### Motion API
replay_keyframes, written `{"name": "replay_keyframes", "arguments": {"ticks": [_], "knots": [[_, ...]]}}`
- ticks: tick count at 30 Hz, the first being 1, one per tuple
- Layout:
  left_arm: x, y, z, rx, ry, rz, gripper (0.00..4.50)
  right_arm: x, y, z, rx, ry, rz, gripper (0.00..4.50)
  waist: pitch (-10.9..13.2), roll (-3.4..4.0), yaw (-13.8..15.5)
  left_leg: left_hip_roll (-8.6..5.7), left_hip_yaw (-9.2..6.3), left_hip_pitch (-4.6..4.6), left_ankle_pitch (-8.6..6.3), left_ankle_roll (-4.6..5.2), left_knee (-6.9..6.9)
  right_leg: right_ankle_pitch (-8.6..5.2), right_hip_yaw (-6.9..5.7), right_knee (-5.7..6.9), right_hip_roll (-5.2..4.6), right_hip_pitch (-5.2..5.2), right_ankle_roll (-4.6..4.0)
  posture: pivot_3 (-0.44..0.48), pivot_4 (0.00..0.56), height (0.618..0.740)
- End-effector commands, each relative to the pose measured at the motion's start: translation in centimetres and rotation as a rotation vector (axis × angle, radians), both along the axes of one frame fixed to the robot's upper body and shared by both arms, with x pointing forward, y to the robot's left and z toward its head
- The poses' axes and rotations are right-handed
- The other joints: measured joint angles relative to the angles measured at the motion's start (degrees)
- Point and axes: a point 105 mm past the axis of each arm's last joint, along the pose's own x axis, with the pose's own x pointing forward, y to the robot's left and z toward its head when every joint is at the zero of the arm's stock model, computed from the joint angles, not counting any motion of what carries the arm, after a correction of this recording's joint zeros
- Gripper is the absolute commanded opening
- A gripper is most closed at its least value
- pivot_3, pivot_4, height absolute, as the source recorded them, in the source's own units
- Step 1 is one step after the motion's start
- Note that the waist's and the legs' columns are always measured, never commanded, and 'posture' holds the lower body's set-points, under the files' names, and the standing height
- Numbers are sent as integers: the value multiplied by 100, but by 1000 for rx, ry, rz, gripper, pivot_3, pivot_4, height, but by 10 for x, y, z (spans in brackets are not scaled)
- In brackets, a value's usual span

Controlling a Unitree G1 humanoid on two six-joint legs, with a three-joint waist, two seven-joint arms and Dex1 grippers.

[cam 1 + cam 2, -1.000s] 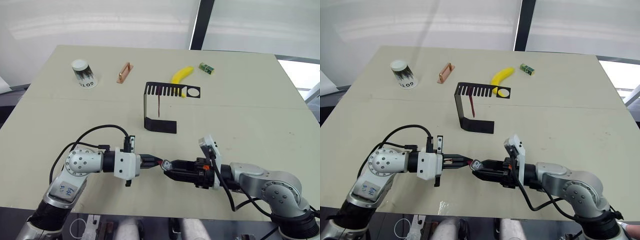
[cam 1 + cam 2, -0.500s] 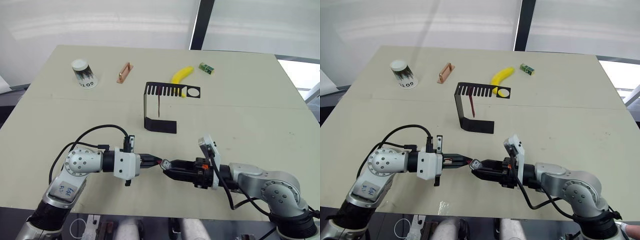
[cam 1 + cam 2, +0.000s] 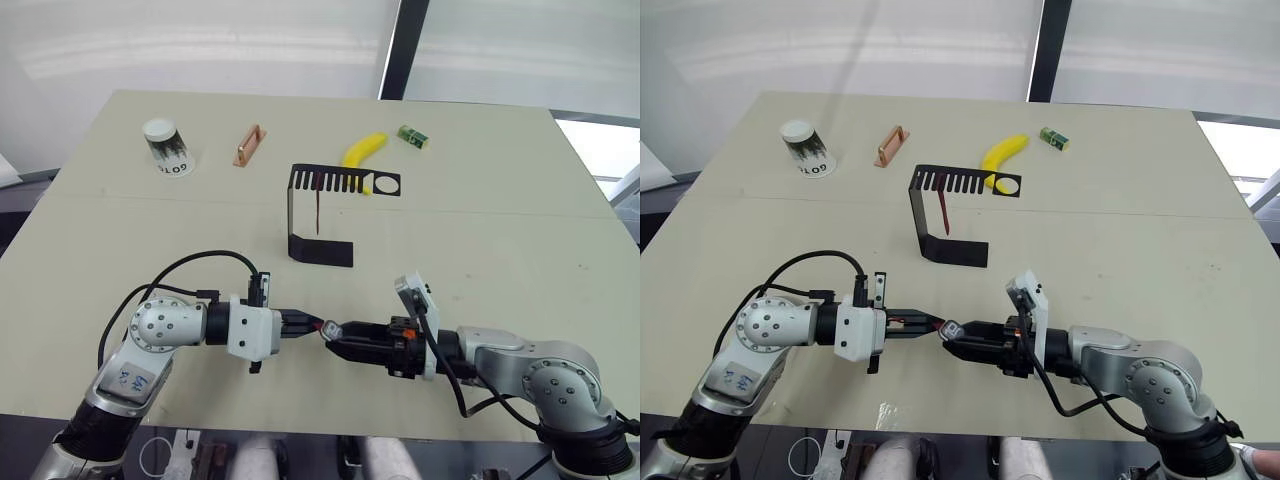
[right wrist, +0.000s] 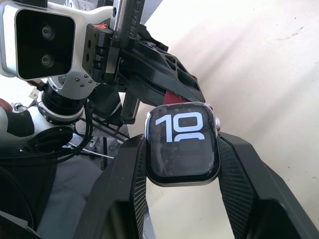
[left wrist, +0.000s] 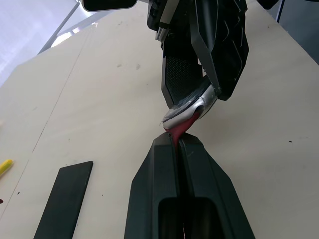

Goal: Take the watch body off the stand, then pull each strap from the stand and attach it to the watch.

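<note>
Near the table's front edge my right gripper is shut on the watch body, whose lit screen shows a "10". My left gripper is shut on a dark red strap. The strap's end touches the silvery edge of the watch body. The two grippers meet tip to tip a hand's width above the table. Further back, the black stand stands upright with a second dark red strap hanging from its slotted top.
At the back of the table lie a white paper cup, a copper-coloured handle, a banana and a small green block. A black cable loops over my left arm.
The right gripper with the watch body has stayed where it was. The left gripper holds still.
</note>
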Motion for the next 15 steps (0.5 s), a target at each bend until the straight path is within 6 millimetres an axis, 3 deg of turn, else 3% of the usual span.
{"name": "replay_keyframes", "arguments": {"ticks": [1, 15], "knots": [[-15, -12, 12, -26, -52, -101, 0, 5, -1, 2, -1, -4, -35, 1518, 0, 0, -1, 0, 0, 0, 0, 0, 0, 0, 0, 0, 0, 0, 0, 0, 150, 729], [-17, -13, 12, -22, -47, -106, 0, 6, -1, 0, -8, 9, -42, 1518, 0, 0, 0, 0, 0, 0, 0, 0, 0, 0, 0, -1, 0, 0, 0, 0, 150, 729]]}}
